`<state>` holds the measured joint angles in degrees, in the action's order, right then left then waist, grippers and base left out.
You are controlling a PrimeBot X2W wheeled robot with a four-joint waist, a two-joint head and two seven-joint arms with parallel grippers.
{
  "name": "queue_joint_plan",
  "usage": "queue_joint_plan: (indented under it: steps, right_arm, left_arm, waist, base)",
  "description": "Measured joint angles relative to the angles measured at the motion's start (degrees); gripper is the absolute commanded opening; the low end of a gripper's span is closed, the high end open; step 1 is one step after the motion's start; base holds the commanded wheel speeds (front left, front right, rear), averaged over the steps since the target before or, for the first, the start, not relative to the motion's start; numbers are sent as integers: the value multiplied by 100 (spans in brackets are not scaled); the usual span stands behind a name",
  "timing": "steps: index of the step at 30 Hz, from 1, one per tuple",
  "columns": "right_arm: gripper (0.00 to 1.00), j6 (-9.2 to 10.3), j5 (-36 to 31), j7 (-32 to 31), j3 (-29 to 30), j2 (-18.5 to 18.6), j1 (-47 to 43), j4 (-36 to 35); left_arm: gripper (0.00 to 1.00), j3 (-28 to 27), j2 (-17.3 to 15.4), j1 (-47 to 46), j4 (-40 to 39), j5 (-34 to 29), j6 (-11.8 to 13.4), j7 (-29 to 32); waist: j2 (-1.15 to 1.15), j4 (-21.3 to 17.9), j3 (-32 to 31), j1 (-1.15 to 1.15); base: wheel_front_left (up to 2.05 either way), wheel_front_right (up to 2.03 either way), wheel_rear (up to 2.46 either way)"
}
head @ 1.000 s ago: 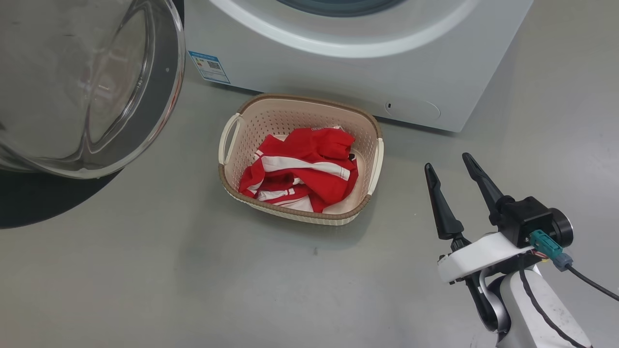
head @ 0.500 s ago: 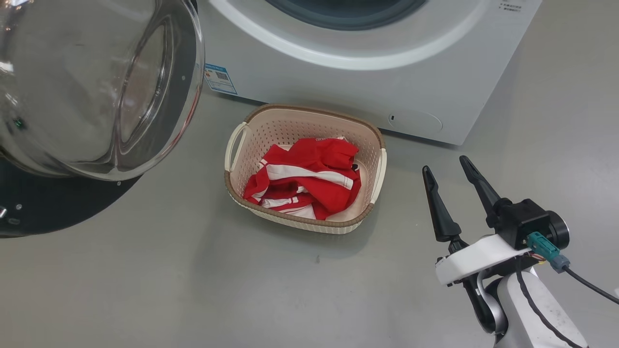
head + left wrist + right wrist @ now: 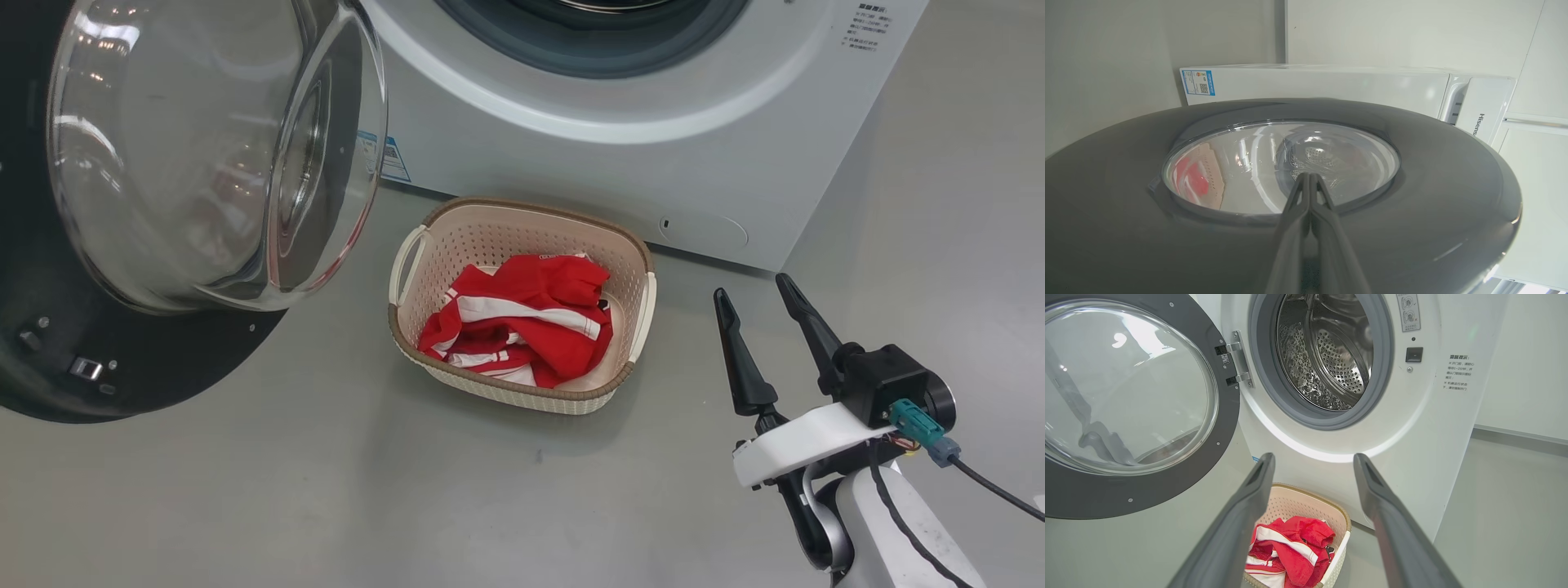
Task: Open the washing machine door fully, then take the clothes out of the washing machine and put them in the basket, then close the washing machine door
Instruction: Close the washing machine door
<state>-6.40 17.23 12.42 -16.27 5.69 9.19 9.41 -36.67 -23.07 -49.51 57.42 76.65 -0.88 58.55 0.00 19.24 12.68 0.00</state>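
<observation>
The washing machine (image 3: 612, 180) stands at the top with its steel drum (image 3: 1331, 355) showing. Its door (image 3: 163, 367) hangs open at the left, glass bowl facing the basket. My left gripper (image 3: 1309, 176) is shut, its tips close against the door's outer face (image 3: 1433, 204); whether they touch is unclear. Through the glass its dark shape (image 3: 1090, 433) shows. The cream basket (image 3: 531, 400) sits on the floor before the washer and holds the red and white clothes (image 3: 522, 318). My right gripper (image 3: 755, 294) is open with nothing in it, right of the basket (image 3: 1290, 502) and clothes (image 3: 1290, 547).
Grey floor (image 3: 408, 506) spreads around the basket, with free room in front and to the right. A pale wall and a white cabinet (image 3: 1535, 183) stand beside the washer. A cable runs from my right wrist (image 3: 980, 482).
The head camera has tilted up, so the whole picture has slid down. Beyond that, the door has swung toward the washer and now covers part of the blue label. My right gripper has barely moved.
</observation>
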Motion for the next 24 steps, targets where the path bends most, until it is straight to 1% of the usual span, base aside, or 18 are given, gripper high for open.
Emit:
queue_joint_plan:
  steps: [6,14,20,24]
  right_arm:
    - [100,1,32,8,27,-15,-34,32]
    - [100,1,41,52,5,-36,-35,63]
    - [100,1,75,58,19,-36,-140,110]
    - [100,2,82,59,31,-37,-154,125]
  left_arm:
    - [0,94,179,85,-74,46,-175,365]
    - [0,100,396,212,-277,203,-332,821]
    - [0,132,628,348,-431,405,-385,1200]
    - [0,164,848,409,-567,487,-408,1425]
  waist:
    - [0,42,-101,0]
    - [0,49,-206,0]
    - [0,40,-271,0]
    - [0,26,-305,0]
  base:
    - [0,0,0]
    - [0,0,0]
    - [0,0,0]
    - [0,0,0]
